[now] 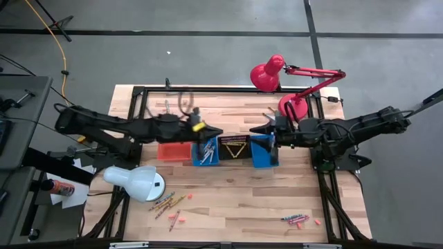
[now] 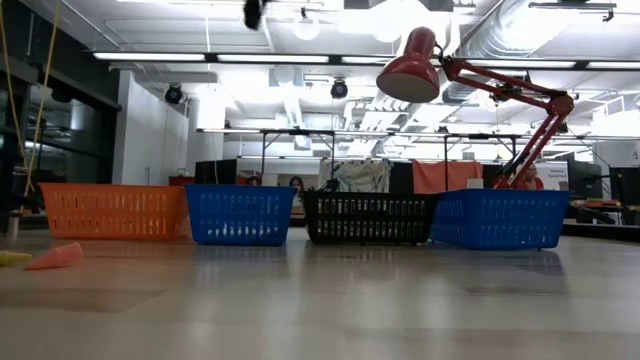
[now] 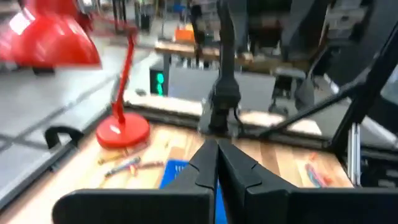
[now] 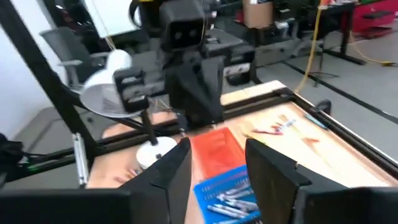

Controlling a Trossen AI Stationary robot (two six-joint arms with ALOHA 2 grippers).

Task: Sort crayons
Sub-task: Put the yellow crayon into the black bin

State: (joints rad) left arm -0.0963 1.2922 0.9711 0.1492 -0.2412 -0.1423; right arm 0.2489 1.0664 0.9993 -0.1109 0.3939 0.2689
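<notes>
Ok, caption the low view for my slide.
Orange mesh basket, two blue and a black one lined up under a red desk lamp.

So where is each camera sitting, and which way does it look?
High view: above the table, looking straight down; both arms, left gripper, right gripper over the baskets.
Low view: at tabletop height, looking across at the orange basket and its row; a bit of the left gripper shows at the top edge.
Left wrist view: on the left arm, looking past its shut fingers toward the other arm.
Right wrist view: on the right arm, looking between its open fingers toward the left arm.
Shared: the red lamp shows in high, low and left wrist views.
</notes>
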